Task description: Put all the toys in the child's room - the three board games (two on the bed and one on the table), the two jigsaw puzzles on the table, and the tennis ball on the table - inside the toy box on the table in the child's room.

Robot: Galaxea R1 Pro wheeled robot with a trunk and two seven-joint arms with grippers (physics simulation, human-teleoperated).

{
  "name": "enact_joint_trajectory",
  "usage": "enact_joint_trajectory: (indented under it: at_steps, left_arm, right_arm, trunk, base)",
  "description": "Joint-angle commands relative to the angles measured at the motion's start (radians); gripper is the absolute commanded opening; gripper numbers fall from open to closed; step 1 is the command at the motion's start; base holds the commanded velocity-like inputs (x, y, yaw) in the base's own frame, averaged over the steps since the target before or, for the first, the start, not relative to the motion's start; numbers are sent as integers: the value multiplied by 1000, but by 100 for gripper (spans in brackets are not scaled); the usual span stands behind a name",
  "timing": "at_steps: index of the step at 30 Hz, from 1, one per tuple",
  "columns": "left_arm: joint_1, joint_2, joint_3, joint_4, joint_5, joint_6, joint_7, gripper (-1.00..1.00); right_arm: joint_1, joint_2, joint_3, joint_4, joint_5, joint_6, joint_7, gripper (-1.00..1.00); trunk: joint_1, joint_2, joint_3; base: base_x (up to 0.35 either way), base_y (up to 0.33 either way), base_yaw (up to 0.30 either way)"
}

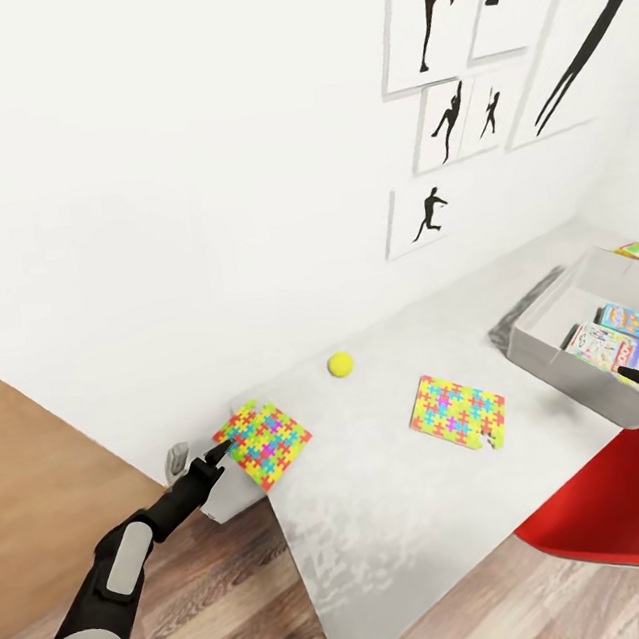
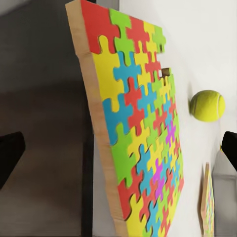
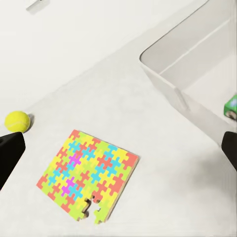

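Pale table (image 1: 385, 512), grey toy box (image 1: 550, 350) holding two board games (image 1: 619, 335), left hand (image 1: 219, 456) spread at jigsaw puzzle (image 1: 265, 443), right hand spread.

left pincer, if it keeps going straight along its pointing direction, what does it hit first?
Most likely the near jigsaw puzzle at the table's end: the left pincer points right at its edge, fingers spread wide. The tennis ball lies beyond, off to one side. Depth is uncertain.

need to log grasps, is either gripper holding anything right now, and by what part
Nothing is held. The left gripper is open at the near edge of the left jigsaw puzzle; the right gripper is open above the table.
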Motion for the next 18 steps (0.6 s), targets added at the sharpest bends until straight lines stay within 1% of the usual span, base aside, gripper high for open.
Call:
enact_joint_trajectory:
  at_steps: [1,7,18]
  left_arm:
    - [-1,0,2,0,5,8,-1,100]
    - [-1,0,2,0,5,8,-1,100]
    - [-1,0,2,-2,5,8,-1,100]
  right_arm:
    - [-1,0,-1,0,-1,5,2,100]
    - [-1,0,-1,0,-2,5,2,100]
    - [-1,0,-1,0,-2,5,2,100]
  trunk:
    - [1,-2,-2]
    - [1,-2,-2]
    - [1,-2,-2]
  base:
    - [0,0,-173]
    - [0,0,-123]
    - [0,0,-39]
